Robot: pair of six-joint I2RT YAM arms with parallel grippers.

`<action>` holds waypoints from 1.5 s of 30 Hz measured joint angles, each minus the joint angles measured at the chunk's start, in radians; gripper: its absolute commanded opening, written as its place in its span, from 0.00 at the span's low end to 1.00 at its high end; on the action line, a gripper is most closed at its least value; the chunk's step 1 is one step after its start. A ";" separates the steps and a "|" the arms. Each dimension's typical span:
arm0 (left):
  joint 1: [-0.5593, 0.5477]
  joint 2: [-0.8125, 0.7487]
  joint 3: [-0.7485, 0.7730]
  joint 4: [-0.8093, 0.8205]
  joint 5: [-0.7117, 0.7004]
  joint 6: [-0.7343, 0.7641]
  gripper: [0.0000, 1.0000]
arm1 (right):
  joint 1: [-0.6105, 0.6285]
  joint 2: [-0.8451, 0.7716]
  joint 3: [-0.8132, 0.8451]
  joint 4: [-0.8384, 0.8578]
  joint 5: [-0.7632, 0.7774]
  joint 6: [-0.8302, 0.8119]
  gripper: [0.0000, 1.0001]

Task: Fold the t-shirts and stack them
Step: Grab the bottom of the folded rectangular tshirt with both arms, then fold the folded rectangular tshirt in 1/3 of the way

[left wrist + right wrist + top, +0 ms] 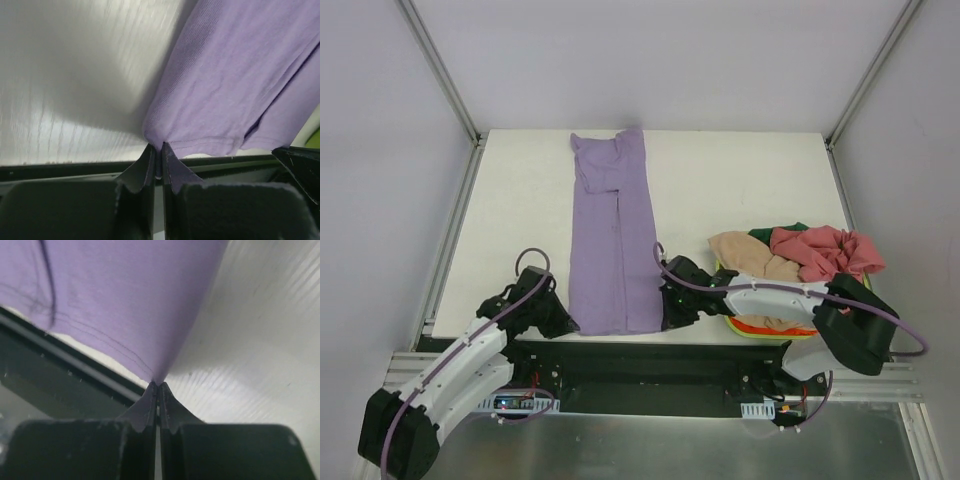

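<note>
The lavender-purple t-shirt (615, 240) lies folded into a long narrow strip down the middle of the white table, its hem at the near edge. My left gripper (567, 326) is shut on the hem's near left corner (155, 135). My right gripper (667, 322) is shut on the near right corner (159, 377). Both corners are pinched between the fingertips (148, 155) (150, 395). A tan-beige shirt (752, 255), a pinkish-red shirt (825, 250) and a bit of dark green shirt (767, 233) lie heaped at the right.
The heap sits in a lime-green basket (760, 333) at the near right, just behind my right arm. The table's near edge and a black rail (75, 169) run right below both grippers. White walls enclose the table.
</note>
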 measured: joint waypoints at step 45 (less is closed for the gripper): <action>0.191 0.925 0.966 0.219 -0.151 0.273 0.00 | -0.397 0.455 0.837 0.000 0.077 -0.289 0.01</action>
